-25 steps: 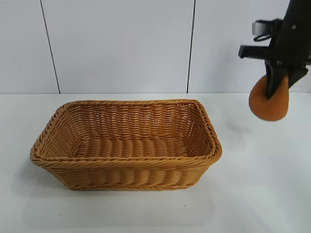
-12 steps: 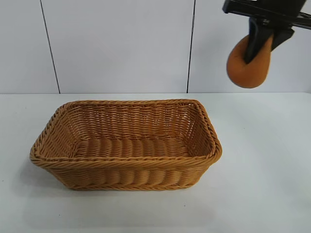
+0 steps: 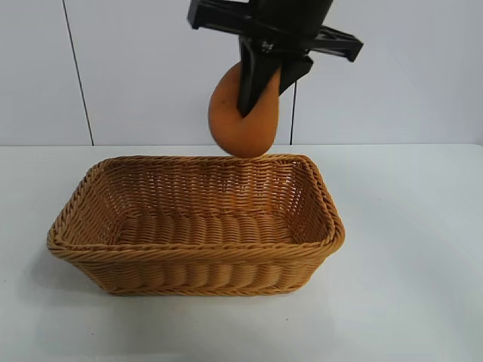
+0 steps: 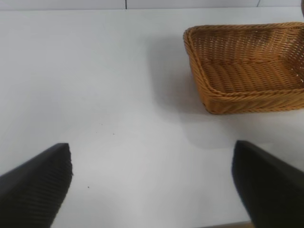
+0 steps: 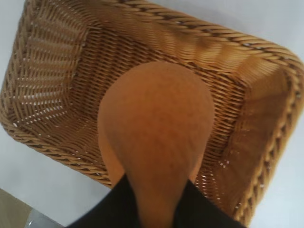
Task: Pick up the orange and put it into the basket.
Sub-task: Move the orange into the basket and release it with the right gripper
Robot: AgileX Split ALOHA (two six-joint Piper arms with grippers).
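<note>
One orange clamped in right hand, hanging below it, above basket, left hand spread apart.

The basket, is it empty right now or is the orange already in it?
Empty. The basket shows only bare weave inside, and the orange hangs above it, pinched in the right gripper.

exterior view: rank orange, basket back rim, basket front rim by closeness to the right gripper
1. orange, pinched in the right gripper, hanging above the basket's back edge.
2. back rim, just below the orange.
3. front rim, lowest in the picture, on the camera's side.
</note>
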